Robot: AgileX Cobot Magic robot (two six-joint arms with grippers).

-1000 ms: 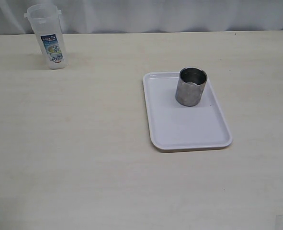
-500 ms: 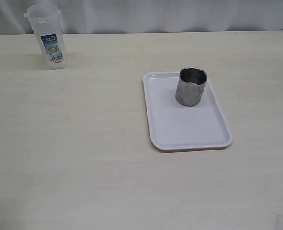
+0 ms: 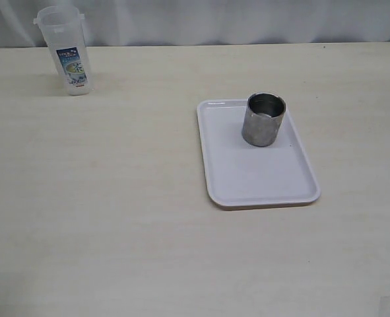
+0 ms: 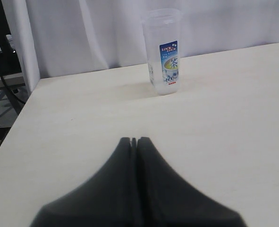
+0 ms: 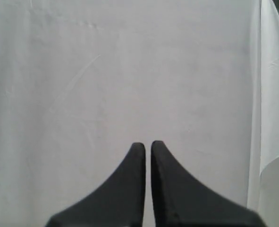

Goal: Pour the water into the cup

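The steel cup [image 3: 264, 119] stands upright at the far end of a white tray [image 3: 260, 181], right of the table's middle. A clear plastic jug with a blue label [image 3: 65, 50] stands at the far left corner; the left wrist view shows this jug [image 4: 164, 51] too, some way beyond my left gripper [image 4: 134, 140]. That gripper is shut and holds nothing. My right gripper [image 5: 147, 145] is shut as well, with only a thin slit between its black fingers, and faces a white curtain. Neither arm appears in the exterior view. Whether the jug holds water cannot be told.
A white curtain [image 3: 234, 20] hangs behind the table's far edge. In the left wrist view the table's side edge [image 4: 14, 127] runs near a white post, with dark cables beyond it.
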